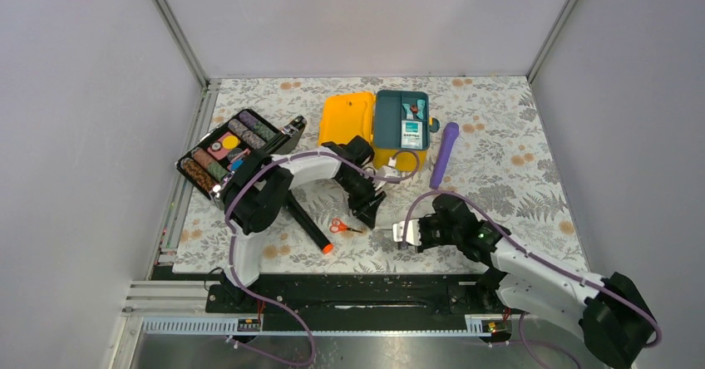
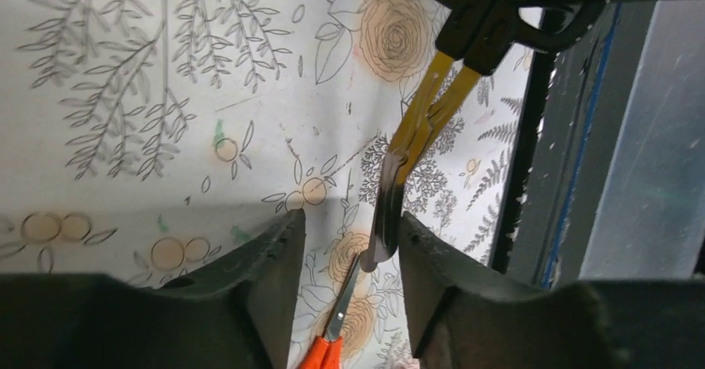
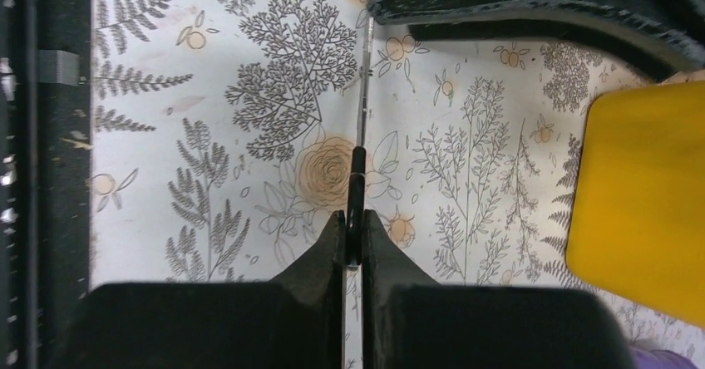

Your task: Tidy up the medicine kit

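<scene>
Near centre, the right pincer (image 3: 353, 223) is clamped on black-handled shears (image 2: 420, 120). Just beyond, the left pincer (image 2: 349, 244) stands apart around their blade tip, near orange scissors (image 1: 339, 226). The medicine kit (image 1: 347, 120) lies open at the far centre of the counter (image 1: 515, 161).

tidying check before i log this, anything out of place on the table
Yes: orange scissors and a long black object lie loose on the mat, outside the open medicine kit. Black-handled shears are also out, pinched in the right fingers.
</scene>
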Motion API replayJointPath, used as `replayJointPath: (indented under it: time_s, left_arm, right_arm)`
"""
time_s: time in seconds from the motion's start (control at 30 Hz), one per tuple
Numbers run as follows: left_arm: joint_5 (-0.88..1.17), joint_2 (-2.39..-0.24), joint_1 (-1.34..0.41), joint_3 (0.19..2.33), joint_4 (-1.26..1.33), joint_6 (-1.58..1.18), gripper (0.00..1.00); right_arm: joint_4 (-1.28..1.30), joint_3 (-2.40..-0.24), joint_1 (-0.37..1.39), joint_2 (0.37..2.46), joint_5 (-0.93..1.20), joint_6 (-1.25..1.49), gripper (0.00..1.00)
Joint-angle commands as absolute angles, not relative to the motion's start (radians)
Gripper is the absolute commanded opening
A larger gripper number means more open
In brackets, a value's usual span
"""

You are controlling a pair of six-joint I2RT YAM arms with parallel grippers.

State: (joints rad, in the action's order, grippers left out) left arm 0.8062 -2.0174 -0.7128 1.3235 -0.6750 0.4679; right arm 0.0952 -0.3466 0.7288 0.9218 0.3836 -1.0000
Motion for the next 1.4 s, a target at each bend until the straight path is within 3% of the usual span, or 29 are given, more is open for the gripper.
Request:
replayJointPath:
  time_s: [0.0, 0.1, 0.3, 0.47, 0.8, 1.07, 1.37]
  left_arm:
    - [0.798, -1.889, -0.671, 1.403, -0.606, 0.325, 0.55]
    - [0.798, -1.821, -0.655, 1.463, -0.605, 0.301, 0.61]
    - [0.669, -1.706, -0.649, 1.549, -0.583, 0.283, 0.63]
    - [0.558, -1.55, -0.627, 1.512, -0.499, 0.351, 0.65]
    - [0.149, -1.407, -0.592, 1.44, -0.349, 0.216, 0.75]
    - [0.173, -1.352, -0.567, 1.374, -0.462, 0.272, 0.75]
    - [0.228, -1.334, -0.563, 1.342, -0.625, 0.318, 0.76]
  right_arm:
    - [0.275, -0.416, 0.745, 0.799, 0.369, -0.904, 0.0]
    - [0.357, -0.455, 0.744, 0.738, 0.295, -0.773, 0.0]
    - [0.396, -0.526, 0.72, 0.713, 0.22, -0.691, 0.0]
    - [0.39, -0.618, 0.594, 0.749, 0.307, -0.649, 0.0]
    - [0.065, -0.917, 0.461, 1.054, 0.301, -0.072, 0.0]
    - [-0.133, -1.035, 0.431, 1.284, 0.185, 0.306, 0.0]
    - [-0.161, -1.113, 0.431, 1.451, 0.024, 0.496, 0.0]
